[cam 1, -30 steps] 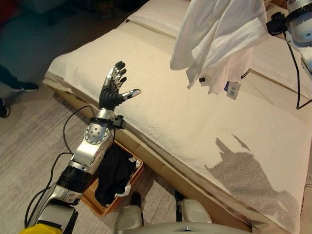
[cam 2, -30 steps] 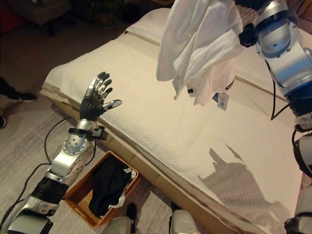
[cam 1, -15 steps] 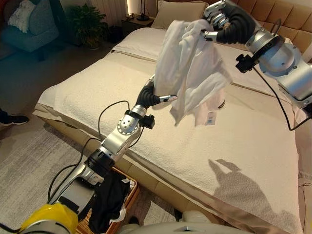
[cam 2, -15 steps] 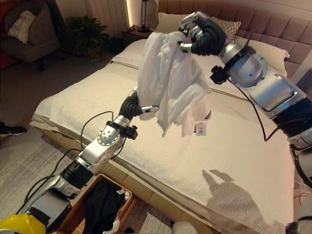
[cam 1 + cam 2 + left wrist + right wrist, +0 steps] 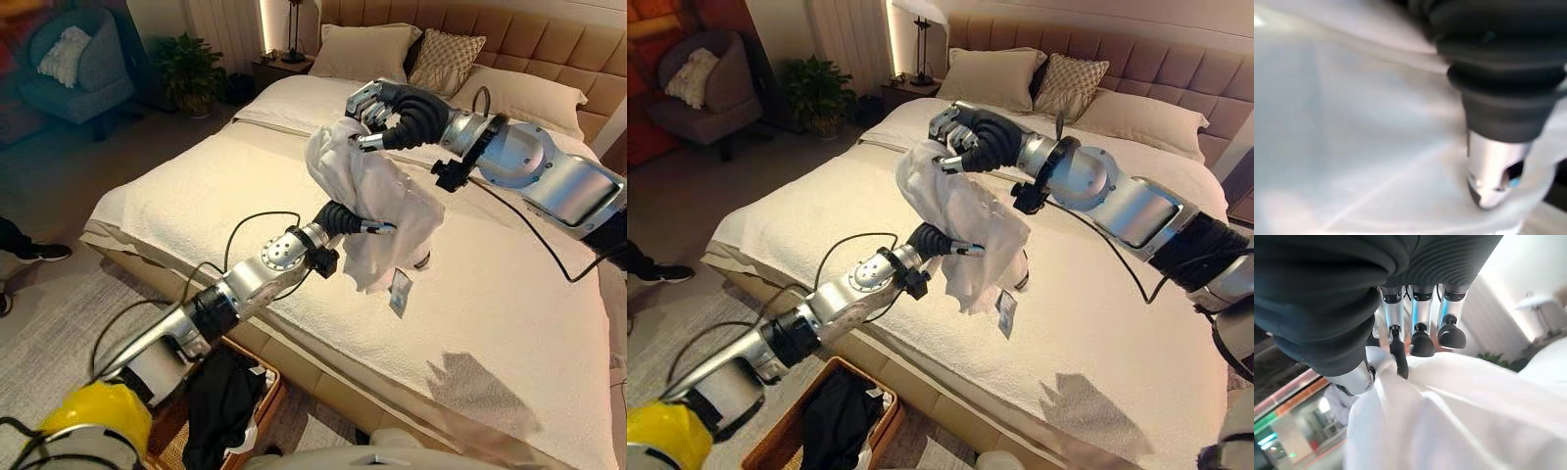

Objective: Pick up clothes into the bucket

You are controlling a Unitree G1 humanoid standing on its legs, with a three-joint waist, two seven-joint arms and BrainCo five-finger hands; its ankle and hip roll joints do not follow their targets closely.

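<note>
From the left eye view I see my right hand (image 5: 377, 106) raised over the bed (image 5: 509, 304), fingers curled tight round the top of a white garment (image 5: 377, 211), which hangs clear of the cover with its long axis running down and a little toward my right, ending in a ragged hem and a small paper tag (image 5: 400, 292). The cloth is thin, soft and crumpled into loose folds. My left hand (image 5: 345, 217) is pushed into the side of the hanging cloth about halfway down, its dark ribbed cover showing and a thumb tip poking out; the fingers are buried, so I cannot tell how they are set. The bed cover looks like a pale, nubbly towelling. In the right eye view the bucket, a shallow orange-brown woven basket (image 5: 774, 436), sits on the floor by the bed's near edge with a black garment (image 5: 835, 411) heaped in it, well apart from the white one; a person's dark shoe (image 5: 664, 273) shows at the far left. In the left wrist view smooth white fabric lies against the camera, with the thumb pressed into it. In the right wrist view my dark fingertips (image 5: 1422, 343) and thumb pinch a bunched ridge of the white cloth.
</note>
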